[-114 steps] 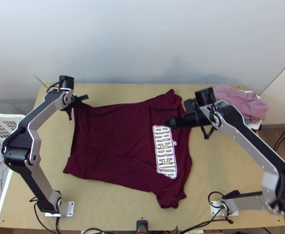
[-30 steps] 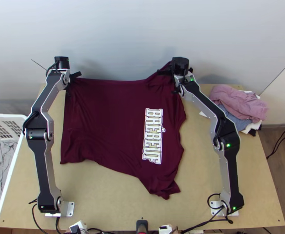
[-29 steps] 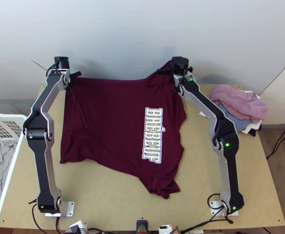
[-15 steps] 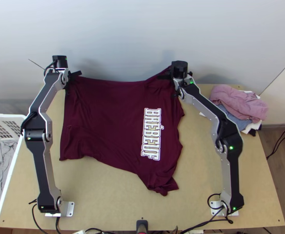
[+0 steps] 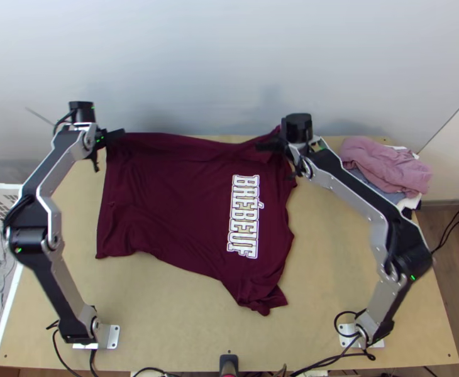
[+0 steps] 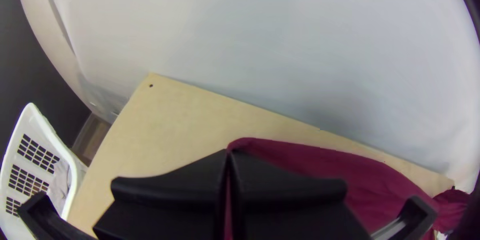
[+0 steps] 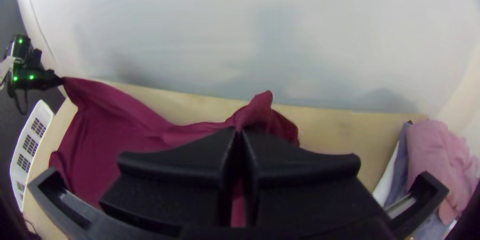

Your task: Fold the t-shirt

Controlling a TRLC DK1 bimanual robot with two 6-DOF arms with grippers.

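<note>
T-shirt [image 5: 179, 195] mostly spread on table [image 5: 336, 295], right of basket [image 5: 7, 314]; looks light, limp, apt to sag. Left fingers [image 6: 165, 187] pinch hem corner nearest basket, right fingers [image 7: 170, 170] the far sleeve; sensible holds.

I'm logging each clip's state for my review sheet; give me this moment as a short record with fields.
garment: dark maroon t-shirt, white lettering facing up
lie: mostly spread, wrinkled, not folded
left gripper: fingers shut on the shirt's far corner at the hem end
right gripper: fingers shut on the shirt's far side, by the sleeve end
far edge: sags between the two grippers
right of shirt: pile of clothes, pink garment on top
left of table: white basket with grey cloth inside
</note>
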